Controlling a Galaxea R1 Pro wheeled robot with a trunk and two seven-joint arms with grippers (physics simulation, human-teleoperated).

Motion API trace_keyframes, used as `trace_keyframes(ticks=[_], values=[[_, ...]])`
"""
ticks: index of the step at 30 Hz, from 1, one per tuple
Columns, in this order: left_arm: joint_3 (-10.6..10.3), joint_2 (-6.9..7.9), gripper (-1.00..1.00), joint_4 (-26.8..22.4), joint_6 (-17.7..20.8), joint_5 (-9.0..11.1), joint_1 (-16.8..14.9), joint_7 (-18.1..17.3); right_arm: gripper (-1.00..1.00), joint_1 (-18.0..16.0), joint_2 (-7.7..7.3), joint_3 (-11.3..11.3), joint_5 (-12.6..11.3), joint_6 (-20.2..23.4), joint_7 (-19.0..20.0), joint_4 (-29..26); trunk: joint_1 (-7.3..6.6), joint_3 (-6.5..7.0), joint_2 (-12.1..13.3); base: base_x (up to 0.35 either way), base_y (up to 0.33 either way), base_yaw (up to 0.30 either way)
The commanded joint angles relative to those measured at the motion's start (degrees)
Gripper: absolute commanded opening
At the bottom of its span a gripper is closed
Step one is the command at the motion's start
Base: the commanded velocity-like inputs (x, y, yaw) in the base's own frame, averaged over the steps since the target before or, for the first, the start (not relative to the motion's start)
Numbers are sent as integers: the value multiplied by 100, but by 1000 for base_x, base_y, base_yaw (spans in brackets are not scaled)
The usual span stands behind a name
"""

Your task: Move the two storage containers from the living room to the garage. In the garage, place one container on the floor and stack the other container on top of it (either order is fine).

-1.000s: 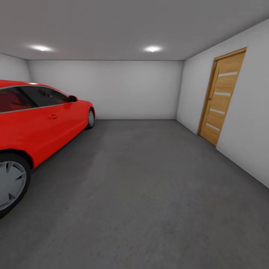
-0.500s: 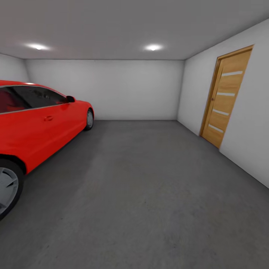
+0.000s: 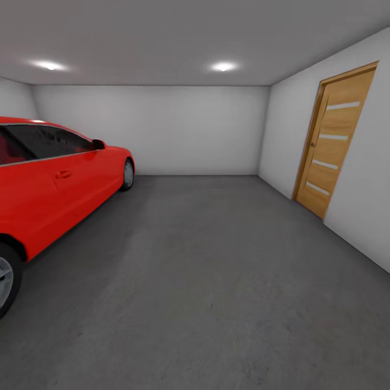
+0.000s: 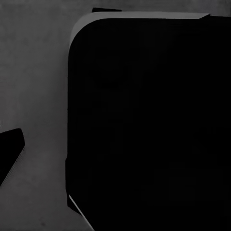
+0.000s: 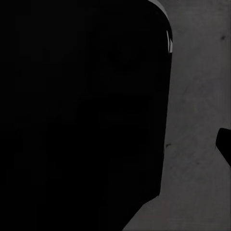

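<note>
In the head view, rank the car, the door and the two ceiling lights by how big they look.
1. Car, partly cut off and nearest.
2. Door.
3. Ceiling lights: alike, unranked.

Head cam moved forward into the garage (image 3: 162,130) and shifted a bit right; nothing in the room itself moved. The red car (image 3: 49,179) slid further out of frame at the left: less of its near wheel (image 3: 5,281) showed than before. The wooden door (image 3: 336,141) drifted toward the right edge and looked bigger. Ceiling lights (image 3: 223,66) crept up slightly. More bare floor (image 3: 206,281) opened up ahead.
</note>
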Motion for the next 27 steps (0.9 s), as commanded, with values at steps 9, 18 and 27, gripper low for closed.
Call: trace_keyframes(ticks=[9,18,27], values=[[0,-2,100,-4,-10,42,1,10,100,-1,-1,0,-1,-15,-1,0,3,-4,-2,322,0,0],[0,-2,100,-4,-10,42,1,18,100,-1,4,0,-1,-15,-1,0,3,-4,-2,322,0,0],[0,4,100,-4,-10,43,0,19,100,-1,3,0,-2,-15,-1,0,3,-4,-2,322,0,0]])
